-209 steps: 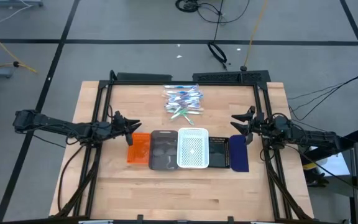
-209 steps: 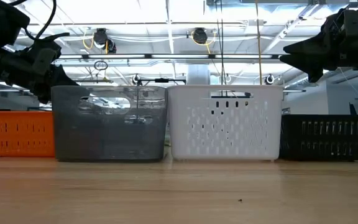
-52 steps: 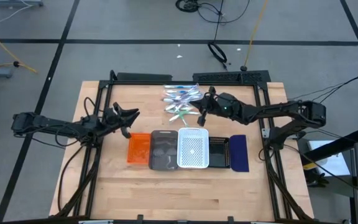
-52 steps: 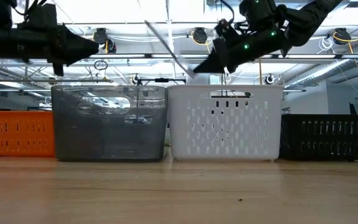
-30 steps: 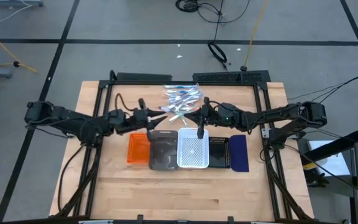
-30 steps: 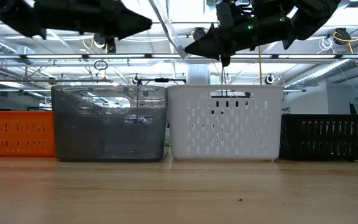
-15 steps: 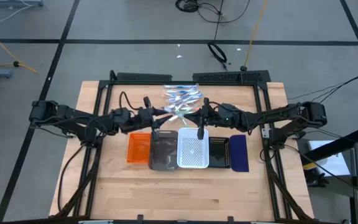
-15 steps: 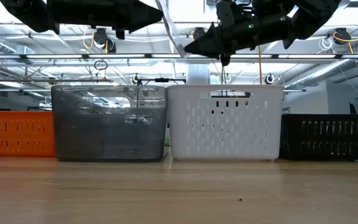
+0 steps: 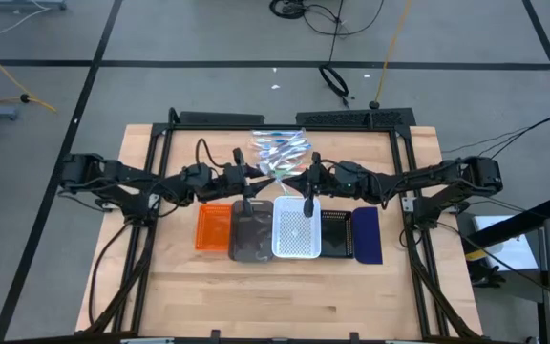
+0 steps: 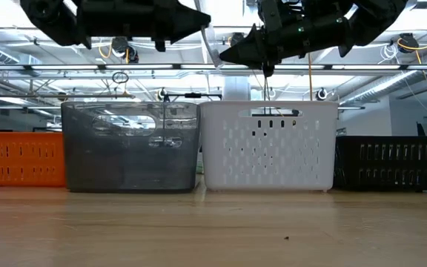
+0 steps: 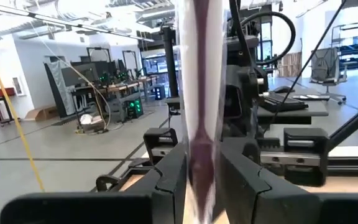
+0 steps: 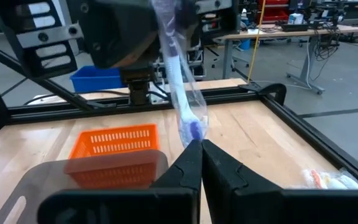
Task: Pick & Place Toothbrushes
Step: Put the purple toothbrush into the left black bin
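A heap of toothbrushes (image 9: 280, 148) lies on the table's far middle. My left gripper (image 9: 253, 180) hangs over the far end of the grey tray (image 9: 251, 231), part open around the clear-wrapped toothbrush (image 11: 199, 93) that my right gripper holds. My right gripper (image 9: 300, 180) hangs over the far end of the white tray (image 9: 296, 229), shut on a clear-wrapped toothbrush (image 12: 176, 81) with blue in it. The two grippers face each other, tips a short way apart, well above the trays (image 10: 269, 144). My left gripper has the wrapped toothbrush between its two parted fingers, not yet shut on it, at a lower stretch of its shaft (image 11: 201, 149). The fingers come level from the table's left and lie across it. The toothbrush stands upright, rising above the fingers, lifted clear. My right gripper pinches the wrapped toothbrush by its lower end (image 12: 193, 132) between its two fingertips. The fingers come level from the table's right. The toothbrush slants up and away from the fingertips toward the left gripper, lifted clear of the trays.
Five trays stand side by side at the table's middle: orange (image 9: 213, 227), grey, white, black (image 9: 335, 234) and navy (image 9: 367, 235). Bare wood lies nearer than the trays (image 9: 285, 296). A black frame (image 9: 165, 143) borders the table top.
My left gripper has gone toward the table's right, toward the right gripper, carrying nothing. It now hangs over the grey tray's far end.
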